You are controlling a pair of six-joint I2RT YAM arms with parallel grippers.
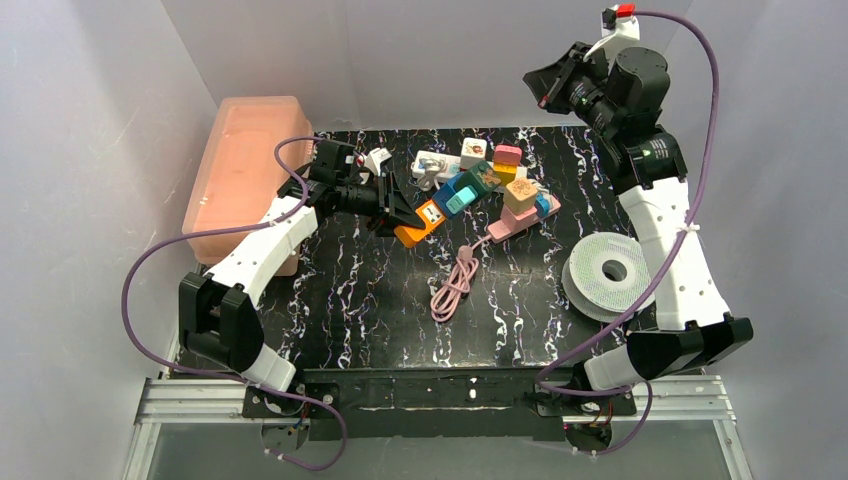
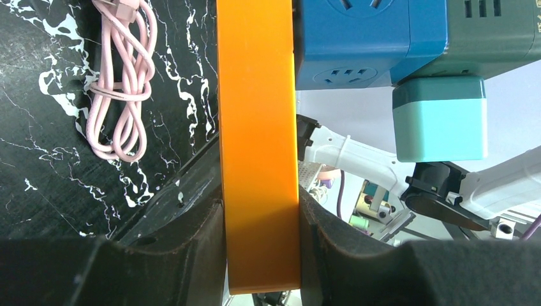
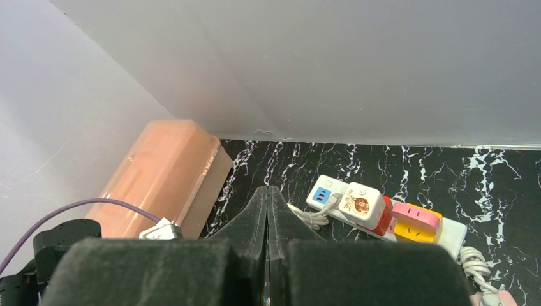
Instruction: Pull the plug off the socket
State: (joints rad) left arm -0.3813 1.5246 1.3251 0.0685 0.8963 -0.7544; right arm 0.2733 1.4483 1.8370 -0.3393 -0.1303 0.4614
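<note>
The short orange power strip (image 1: 424, 222) is held up above the middle of the black marbled table, and a pink cable (image 1: 455, 285) is coiled in front of it. A blue cube plug (image 1: 450, 186) with a light teal plug (image 1: 463, 199) and a dark green block (image 1: 481, 178) sits on its far end. My left gripper (image 1: 400, 212) is shut on the strip's near end. In the left wrist view the strip (image 2: 258, 127) stands between both fingers, with the blue plug (image 2: 357, 38) and the teal plug (image 2: 440, 118) to its right. My right gripper (image 1: 545, 88) is shut and empty, raised high near the back wall, fingertips together (image 3: 268, 191).
A translucent orange bin (image 1: 245, 175) stands at the back left. A long white strip (image 1: 440, 162) with several plugs and a pink strip (image 1: 520, 215) lie behind and to the right of the orange one. A white spool (image 1: 610, 272) lies at the right.
</note>
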